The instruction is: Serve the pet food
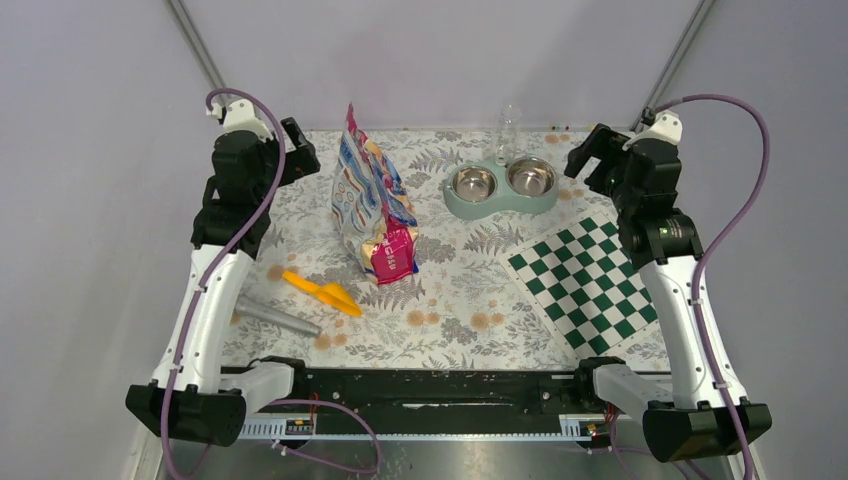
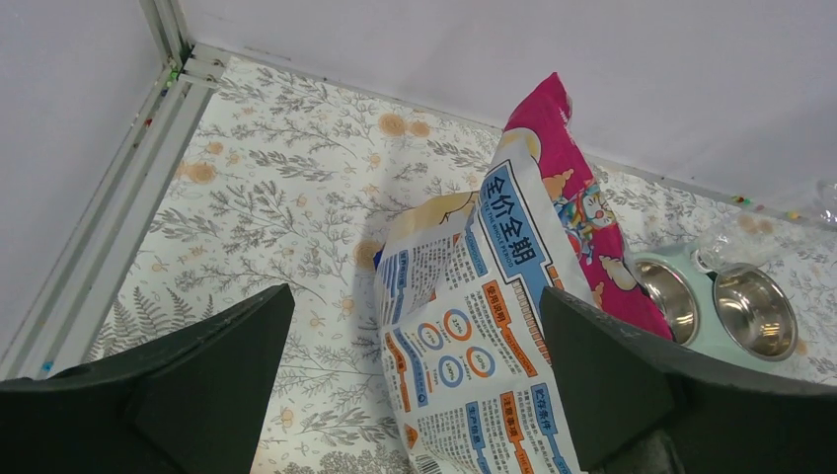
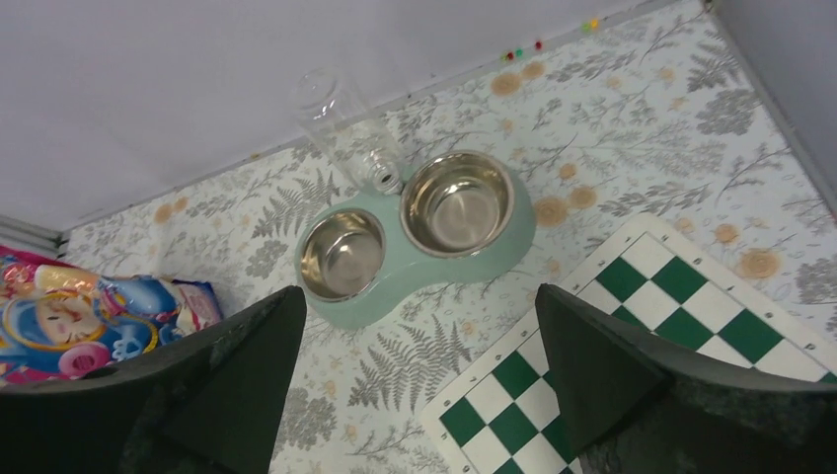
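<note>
Orange scoop (image 1: 322, 292) lies before the upright bag (image 1: 368, 200), bowls (image 1: 503, 182) beside; left gripper (image 2: 415, 296) and right gripper (image 3: 419, 291) gape unladen

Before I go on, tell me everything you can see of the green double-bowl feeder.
The feeder is a pale green, plastic-looking, peanut-shaped base holding two shiny metal bowls, both empty. A clear bottle stands at its back edge between them. It sits flat on the floral table cover toward the far side, between the printed bag and the chessboard, touching neither.
</note>
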